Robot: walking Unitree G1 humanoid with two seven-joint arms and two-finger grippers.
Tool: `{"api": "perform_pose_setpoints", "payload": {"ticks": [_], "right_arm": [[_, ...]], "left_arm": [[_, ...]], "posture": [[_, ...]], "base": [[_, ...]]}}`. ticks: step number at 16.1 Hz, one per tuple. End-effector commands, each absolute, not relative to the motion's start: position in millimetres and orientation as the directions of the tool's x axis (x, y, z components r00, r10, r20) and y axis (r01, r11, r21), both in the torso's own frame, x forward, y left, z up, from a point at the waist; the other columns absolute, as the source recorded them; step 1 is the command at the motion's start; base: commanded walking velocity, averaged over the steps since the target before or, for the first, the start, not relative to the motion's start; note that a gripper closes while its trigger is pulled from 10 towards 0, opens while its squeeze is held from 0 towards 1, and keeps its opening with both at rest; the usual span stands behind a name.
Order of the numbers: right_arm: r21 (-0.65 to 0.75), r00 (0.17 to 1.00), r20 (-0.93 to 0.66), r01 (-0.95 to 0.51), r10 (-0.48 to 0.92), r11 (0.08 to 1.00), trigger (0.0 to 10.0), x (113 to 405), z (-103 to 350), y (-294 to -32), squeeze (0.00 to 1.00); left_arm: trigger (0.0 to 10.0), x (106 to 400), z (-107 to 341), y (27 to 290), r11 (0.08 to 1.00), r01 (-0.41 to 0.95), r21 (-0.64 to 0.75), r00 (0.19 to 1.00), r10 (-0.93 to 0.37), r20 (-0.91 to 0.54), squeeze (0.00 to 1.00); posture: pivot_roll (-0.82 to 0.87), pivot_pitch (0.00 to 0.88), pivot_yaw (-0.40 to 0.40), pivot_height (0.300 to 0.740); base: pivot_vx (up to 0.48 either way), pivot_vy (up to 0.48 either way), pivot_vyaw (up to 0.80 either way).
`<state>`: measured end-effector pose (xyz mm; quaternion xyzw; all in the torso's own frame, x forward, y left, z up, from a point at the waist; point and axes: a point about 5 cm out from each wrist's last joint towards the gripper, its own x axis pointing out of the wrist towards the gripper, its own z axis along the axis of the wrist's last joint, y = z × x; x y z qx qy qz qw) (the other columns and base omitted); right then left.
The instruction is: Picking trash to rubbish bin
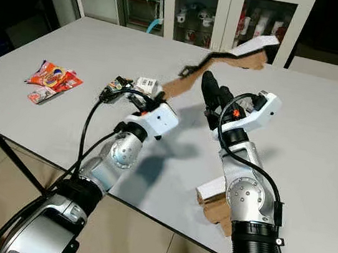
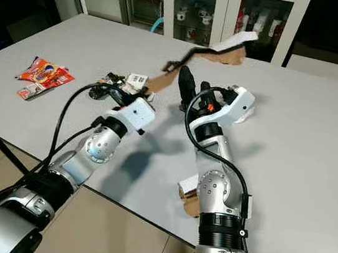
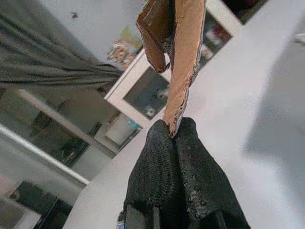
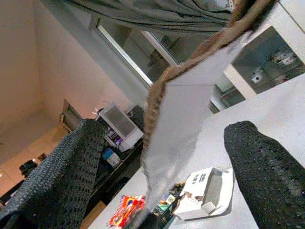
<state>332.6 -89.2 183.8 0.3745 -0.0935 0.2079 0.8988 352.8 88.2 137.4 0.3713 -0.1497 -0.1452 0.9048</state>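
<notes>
A long torn strip of brown and white cardboard [image 1: 229, 58] hangs in the air above the grey table [image 1: 320, 122]. My left gripper [image 3: 174, 126] is shut on the strip's lower end [image 3: 183, 57]. My right gripper [image 1: 214, 94] is raised just right of that end and is open; in the right wrist view the strip [image 4: 181, 109] stands between its spread fingers without touching them. An orange snack wrapper [image 1: 53, 77] lies at the table's left. A small white box [image 1: 146, 84] and small wrappers [image 1: 119, 85] lie beside my left wrist.
Another cardboard piece [image 1: 213, 195] lies at the table's front edge, partly under my right forearm. A white glass-door cabinet [image 1: 235, 16] stands behind the table. Bare floor shows below the front edge.
</notes>
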Motion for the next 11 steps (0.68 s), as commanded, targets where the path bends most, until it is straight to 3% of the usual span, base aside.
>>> {"api": "perform_pose_setpoints", "payload": {"ticks": [1,11], "right_arm": [[0.649,0.895,0.332,-0.446,0.298,0.617,10.0,332.7,185.9,-81.8,0.0],[0.646,0.892,0.334,-0.451,0.303,0.616,10.0,332.2,185.6,-80.4,0.0]], "left_arm": [[10.0,349.4,136.2,83.3,0.648,0.188,0.738,0.893,-0.426,0.146,0.0],[10.0,346.7,133.5,79.0,0.618,0.217,0.756,0.878,-0.462,0.126,0.0]], "posture": [[0.04,0.0,0.092,0.74],[0.04,0.0,0.095,0.74]], "base": [[0.0,0.0,0.0],[0.0,0.0,0.0]]}}
